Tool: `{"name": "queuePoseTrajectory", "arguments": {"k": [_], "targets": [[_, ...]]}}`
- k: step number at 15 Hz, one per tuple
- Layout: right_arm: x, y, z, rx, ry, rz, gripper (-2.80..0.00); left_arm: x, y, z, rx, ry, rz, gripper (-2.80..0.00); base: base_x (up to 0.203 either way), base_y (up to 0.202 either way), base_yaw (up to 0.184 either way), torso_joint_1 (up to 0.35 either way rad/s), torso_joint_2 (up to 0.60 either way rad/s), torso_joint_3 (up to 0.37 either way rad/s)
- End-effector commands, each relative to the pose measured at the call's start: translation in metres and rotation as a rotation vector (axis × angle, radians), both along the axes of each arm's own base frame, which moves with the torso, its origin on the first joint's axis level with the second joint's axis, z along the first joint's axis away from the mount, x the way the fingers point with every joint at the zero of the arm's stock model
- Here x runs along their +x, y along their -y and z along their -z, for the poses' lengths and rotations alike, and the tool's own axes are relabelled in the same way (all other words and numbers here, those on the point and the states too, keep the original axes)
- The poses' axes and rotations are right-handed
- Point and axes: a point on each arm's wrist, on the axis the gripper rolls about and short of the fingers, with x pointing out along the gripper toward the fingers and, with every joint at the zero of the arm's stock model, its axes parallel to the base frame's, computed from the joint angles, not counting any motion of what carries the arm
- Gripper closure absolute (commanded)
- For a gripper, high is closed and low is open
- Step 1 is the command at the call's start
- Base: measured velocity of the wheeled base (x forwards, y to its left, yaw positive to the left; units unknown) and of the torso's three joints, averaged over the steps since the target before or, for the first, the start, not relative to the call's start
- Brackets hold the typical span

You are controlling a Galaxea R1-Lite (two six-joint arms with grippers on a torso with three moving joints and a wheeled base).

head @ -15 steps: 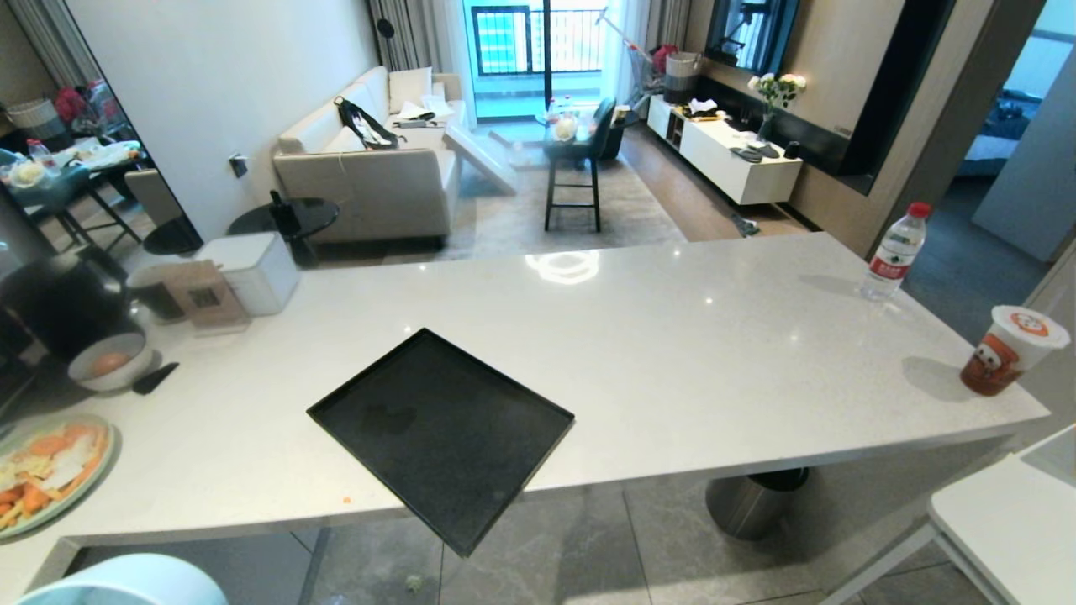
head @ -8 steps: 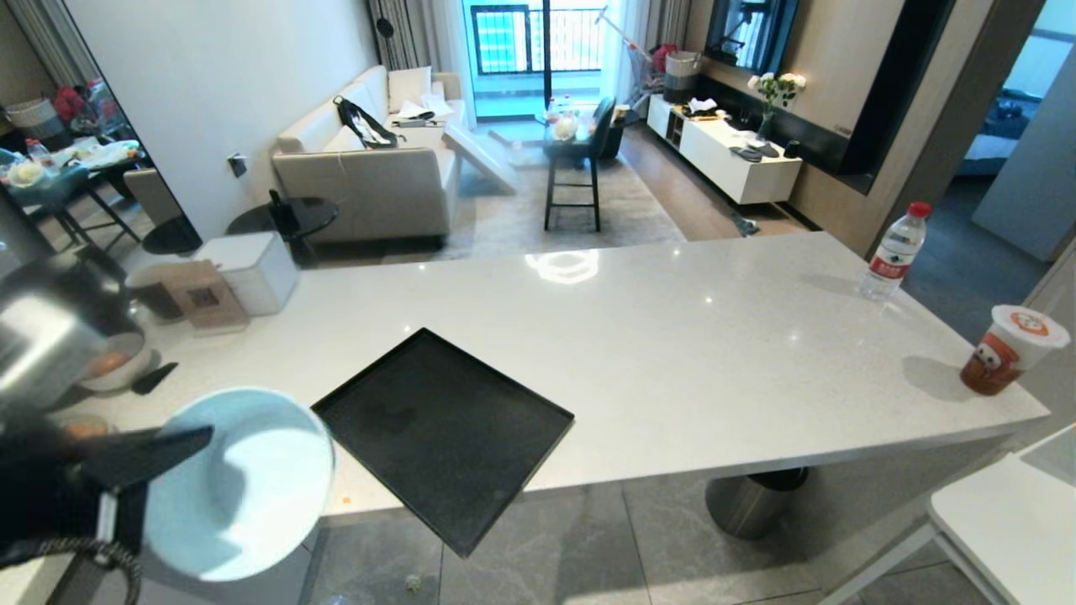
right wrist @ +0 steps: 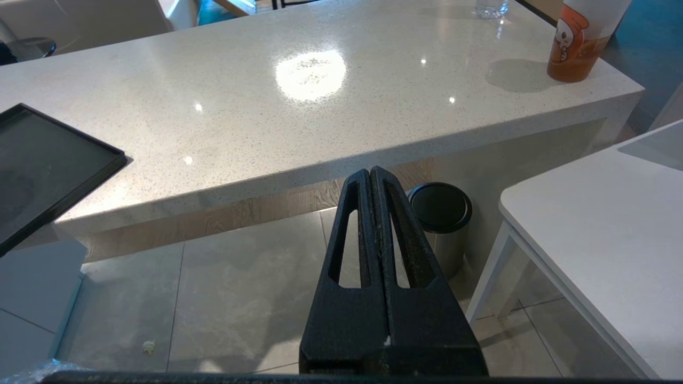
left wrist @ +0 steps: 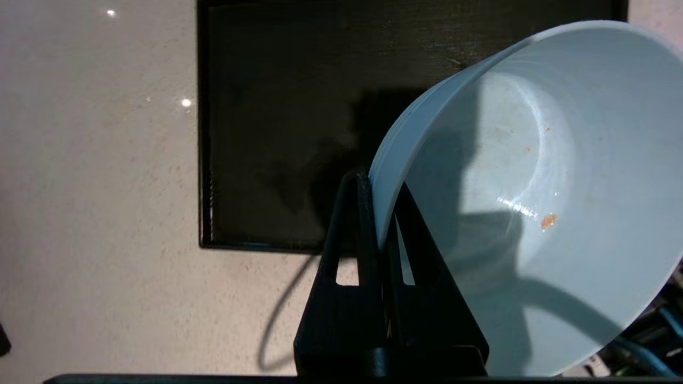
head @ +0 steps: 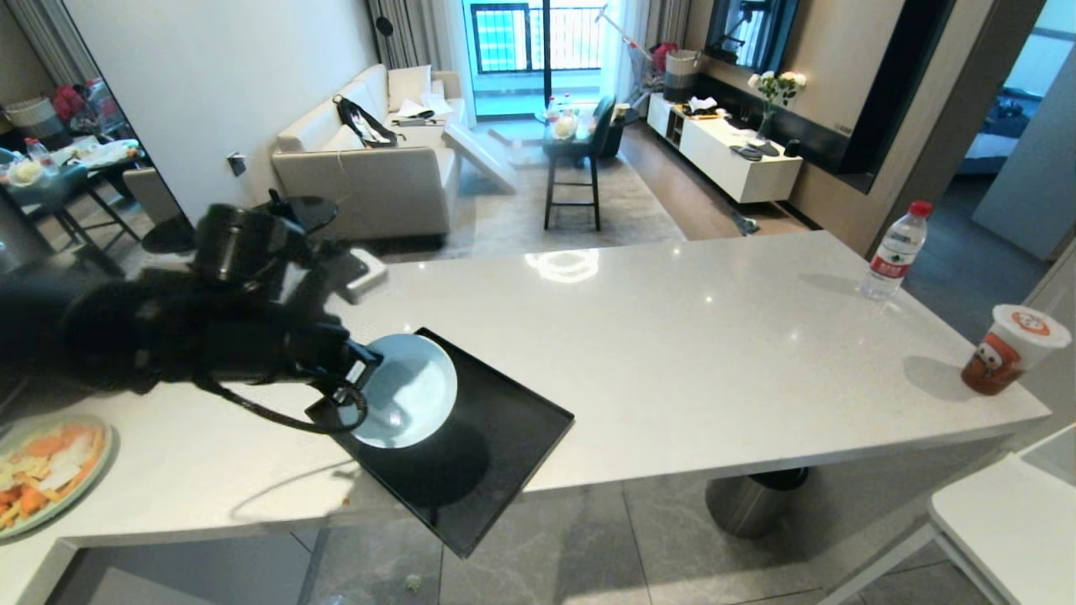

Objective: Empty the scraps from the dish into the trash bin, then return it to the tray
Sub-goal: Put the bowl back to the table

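My left gripper [head: 363,370] [left wrist: 380,184] is shut on the rim of the dish [head: 410,391] [left wrist: 533,186], a pale blue-white bowl. It holds the dish tilted, just above the left corner of the black tray [head: 504,437] [left wrist: 277,106]. Only a few orange specks [left wrist: 548,220] of the scraps cling inside the dish. The trash bin is out of view, apart from a bit of crinkled clear plastic [right wrist: 26,370] low in the right wrist view. My right gripper [right wrist: 371,173] is parked shut and empty over the floor, below the counter's front edge.
A green plate [head: 46,470] of cut vegetables lies at the counter's left edge. A water bottle [head: 895,252] and a printed cup [head: 1013,349] stand far right. A lidded metal cylinder [head: 752,504] [right wrist: 440,224] stands under the counter, next to a white table [head: 1009,512].
My left arm has moved from the lower left edge of the head view and swung right over the counter, carrying the dish to above the tray. The right arm has not moved.
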Motion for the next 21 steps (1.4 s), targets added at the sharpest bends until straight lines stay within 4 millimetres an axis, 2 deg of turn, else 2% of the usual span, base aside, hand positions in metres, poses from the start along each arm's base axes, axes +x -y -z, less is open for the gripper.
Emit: {"name": "queuePoseTrajectory", "arguments": {"k": [1,5,9,15,19,21], "targets": [[0.000,0.000,0.000,0.001,0.001,0.000,0.00,0.042,0.015,0.056,0.071,-0.128,0.051,0.00,0.000,0.000,0.000,0.000,0.00,0.000],[0.000,0.000,0.000,0.001,0.001,0.000,0.00,0.069,0.029,0.097,0.151,-0.178,0.140,0.00,0.000,0.000,0.000,0.000,0.00,0.000],[0.000,0.000,0.000,0.001,0.001,0.000,0.00,0.081,0.043,0.113,0.174,-0.189,0.184,0.00,0.000,0.000,0.000,0.000,0.00,0.000],[0.000,0.000,0.000,0.001,0.001,0.000,0.00,0.106,0.052,0.115,0.177,-0.161,0.180,0.00,0.000,0.000,0.000,0.000,0.00,0.000],[0.000,0.000,0.000,0.001,0.001,0.000,0.00,0.117,0.051,0.095,0.233,-0.230,0.214,0.00,0.000,0.000,0.000,0.000,0.00,0.000],[0.000,0.000,0.000,0.001,0.001,0.000,0.00,0.120,0.050,0.094,0.264,-0.267,0.223,0.00,0.000,0.000,0.000,0.000,0.00,0.000]]}}
